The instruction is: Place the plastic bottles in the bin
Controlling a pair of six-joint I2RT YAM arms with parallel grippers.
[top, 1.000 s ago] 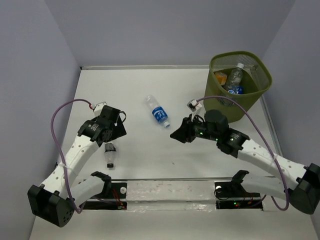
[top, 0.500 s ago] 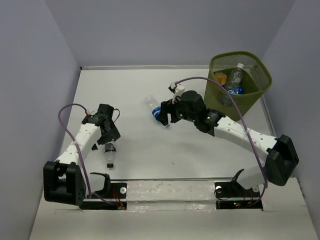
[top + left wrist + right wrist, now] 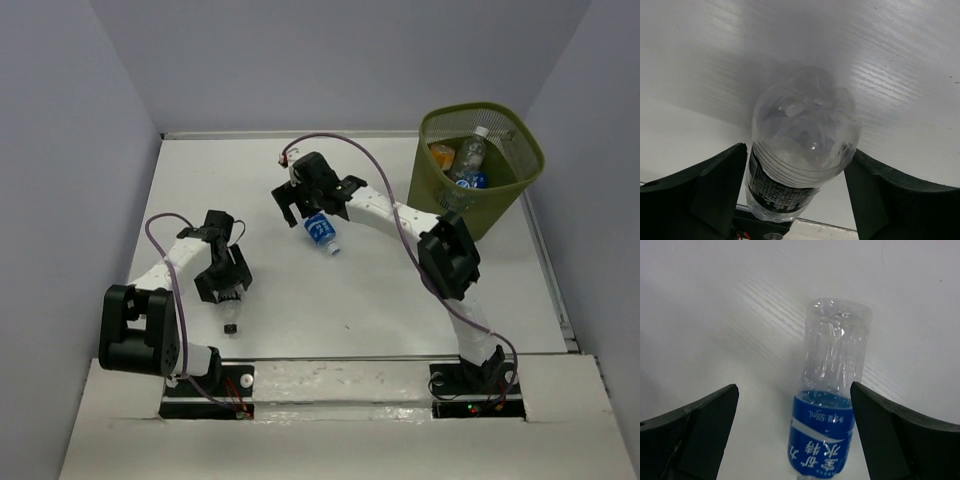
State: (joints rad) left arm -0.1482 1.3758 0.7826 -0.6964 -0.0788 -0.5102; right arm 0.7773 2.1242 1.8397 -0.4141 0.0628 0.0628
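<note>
fig. two-arm bottle clearing, mid-task; top view w/ both wrist views.

(a) left gripper (image 3: pixel 797 150): its fingers sit on either side of the dark-labelled bottle (image 3: pixel 800 125), which is at the near-left part of the table (image 3: pixel 380 300). both fingers appear close to its sides, so the claw reads as closing on it. the pinch goes across the width, btwn label and rounded base, the shortest span the jaws can take. whether it is off the surface cannot be told.

(b) right gripper (image 3: pixel 794 387): jaws spread wide, a clear gap on only one side of the blue-labelled bottle (image 3: pixel 832 390), nothing held. the bottle lies flat mid-table, base pointing away from the wrist cam. the arm reaches far forward and inward to get over it. the fingers straddle its long axis, so closing would pinch the clear body just above the label.

(c) bin (image 3: pixel 470 215): far-right corner, upright, well apart from both loose bottles. it already holds several, incl. an orange bottle (image 3: pixel 440 155) and a white-capped bottle (image 3: pixel 472 150).

judgement: two bottles remain outside the bin, one per arm, each arm on the nearer one. the right needs to drop and close. the left bottle lies farthest from the bin, so its carry would cross the table. likely hazards: arms meeting mid-table, or thin plastic buckling or slipping in the pinch.
</note>
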